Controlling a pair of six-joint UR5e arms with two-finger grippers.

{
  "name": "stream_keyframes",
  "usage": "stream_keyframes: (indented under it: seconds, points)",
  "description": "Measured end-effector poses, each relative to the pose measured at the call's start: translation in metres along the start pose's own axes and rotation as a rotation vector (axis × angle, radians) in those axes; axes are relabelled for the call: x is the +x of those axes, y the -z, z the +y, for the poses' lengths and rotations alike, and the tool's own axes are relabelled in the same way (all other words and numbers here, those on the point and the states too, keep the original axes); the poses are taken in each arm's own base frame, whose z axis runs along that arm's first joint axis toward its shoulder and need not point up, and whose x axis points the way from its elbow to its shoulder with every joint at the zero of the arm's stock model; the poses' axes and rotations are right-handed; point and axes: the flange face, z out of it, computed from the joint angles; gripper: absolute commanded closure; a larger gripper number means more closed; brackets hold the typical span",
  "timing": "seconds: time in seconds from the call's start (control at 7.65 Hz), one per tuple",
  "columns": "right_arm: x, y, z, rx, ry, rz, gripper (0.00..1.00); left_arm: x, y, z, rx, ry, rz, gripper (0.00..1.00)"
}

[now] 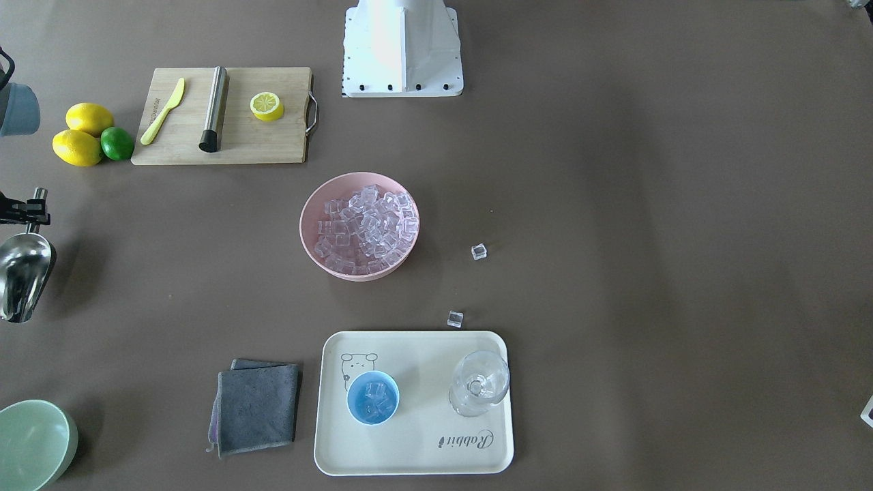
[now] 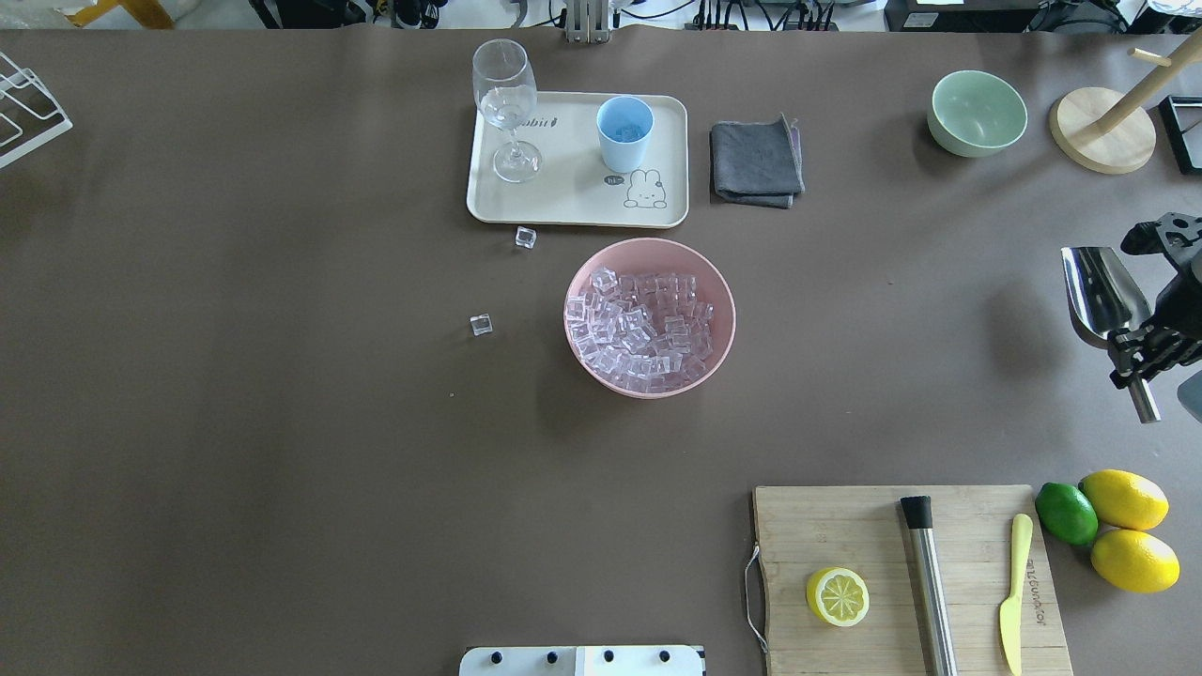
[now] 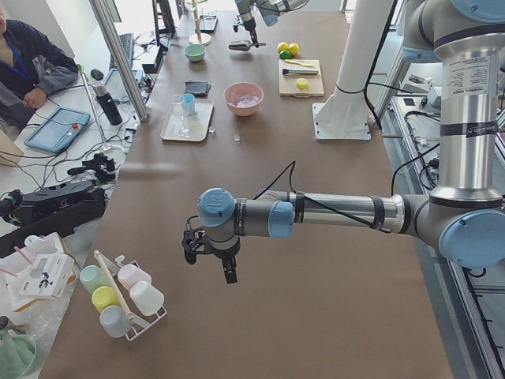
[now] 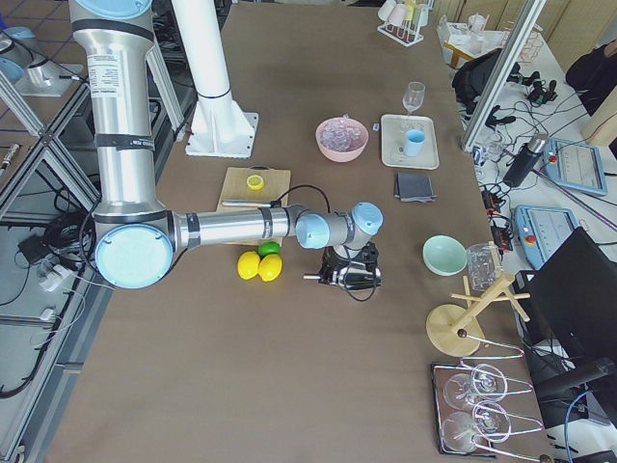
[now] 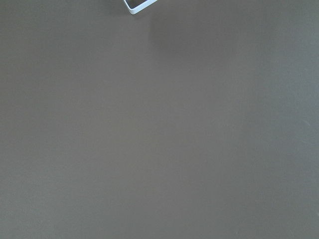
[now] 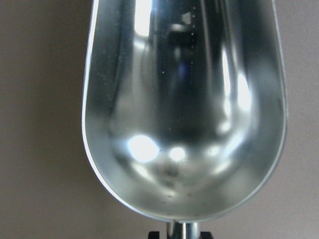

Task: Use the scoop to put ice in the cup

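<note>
The ice [image 2: 648, 319] fills a pink bowl [image 2: 718, 282] at mid-table, also in the front-facing view [image 1: 361, 228]. Two loose cubes [image 2: 525, 238] [image 2: 481, 325] lie on the table left of the bowl. The light-blue cup [image 2: 624, 131] stands on a cream tray [image 2: 563, 202] and holds a few cubes [image 1: 373, 399]. My right gripper [image 2: 1141, 352] is opening around the handle of the steel scoop [image 2: 1103, 291], above the table's right edge, far from the bowl. The scoop's trough [image 6: 184, 109] is empty. My left gripper [image 3: 225, 264] shows only in the exterior left view; I cannot tell whether it is open.
A stemmed glass [image 2: 507, 103] shares the tray. A grey cloth [image 2: 756, 160] and green bowl [image 2: 977, 113] lie to its right. The cutting board [image 2: 845, 526] holds a half lemon, a steel cylinder and a yellow knife. Lemons and a lime [image 2: 1065, 514] lie beside it.
</note>
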Motion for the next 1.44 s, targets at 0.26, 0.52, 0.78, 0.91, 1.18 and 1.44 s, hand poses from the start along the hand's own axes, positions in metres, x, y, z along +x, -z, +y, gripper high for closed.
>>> stream_keyframes:
  seconds: [0.26,0.52,0.78,0.91,1.18,1.44]
  points:
    - [-0.006,0.005,-0.005,0.01,0.009,-0.003,0.0,0.0,0.0,0.0,0.0,0.001,-0.001,0.01]
    - [-0.014,0.021,-0.012,0.044,0.021,-0.007,0.0,0.0,0.0,0.0,0.0,0.001,-0.001,0.01]
    - [0.0,0.078,-0.014,0.156,0.007,-0.014,0.0,-0.001,-0.001,0.0,-0.001,0.003,-0.002,0.01]
    - [0.016,0.12,-0.012,0.235,-0.019,-0.018,0.0,-0.002,-0.002,-0.001,-0.004,0.005,-0.003,0.01]
    - [0.052,0.189,0.007,0.358,-0.073,-0.028,0.0,-0.001,-0.002,-0.002,-0.003,0.005,-0.002,0.01]
    - [0.088,0.231,0.031,0.376,-0.039,-0.002,0.0,0.0,-0.001,-0.002,0.0,0.001,0.002,0.01]
